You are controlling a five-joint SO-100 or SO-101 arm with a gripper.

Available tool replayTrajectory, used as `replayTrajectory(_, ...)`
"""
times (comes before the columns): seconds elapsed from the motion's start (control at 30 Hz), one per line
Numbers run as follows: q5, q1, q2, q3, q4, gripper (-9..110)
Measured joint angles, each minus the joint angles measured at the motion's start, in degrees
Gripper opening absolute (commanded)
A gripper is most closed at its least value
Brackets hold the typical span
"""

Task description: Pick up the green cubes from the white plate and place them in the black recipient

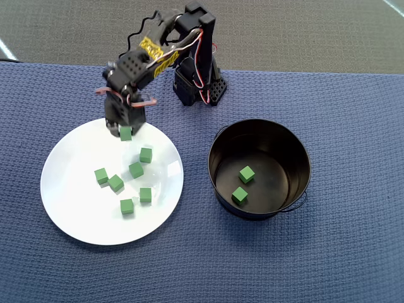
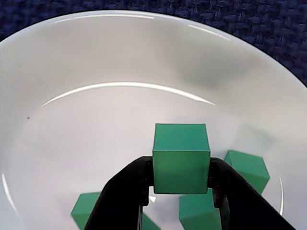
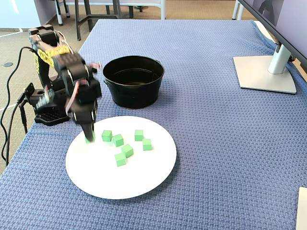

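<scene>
My gripper [image 2: 181, 178] is shut on one green cube [image 2: 181, 162], which sits squarely between the two black fingers [image 2: 125, 194]. In the overhead view the gripper [image 1: 125, 134] hangs over the white plate [image 1: 76, 208] at its rim nearest the arm base. Several more green cubes [image 1: 136, 169] lie loose around the plate's middle. The black recipient [image 1: 278, 142] stands to the right of the plate and holds two green cubes [image 1: 246, 174]. In the fixed view the gripper [image 3: 89, 136] points down at the plate's back left part [image 3: 120, 184].
The arm's base [image 1: 199, 88] stands behind the plate and pot on the blue woven cloth. In the fixed view a monitor stand [image 3: 264, 72] sits at the far right, and cables [image 3: 9, 129] hang off the table's left edge.
</scene>
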Motion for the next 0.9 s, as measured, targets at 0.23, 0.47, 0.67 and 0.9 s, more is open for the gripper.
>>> replayTrajectory(0.23,-8.1,-9.6,10.7,-13.5,13.6,0)
replayTrajectory(0.47,-15.8,-33.0,15.8,-13.5,10.0,0)
replayTrajectory(0.67,-15.5,-54.9,17.5,-8.9,-0.2,0)
replayTrajectory(0.9,-11.9,-67.2,10.4,-8.9,-3.5,0)
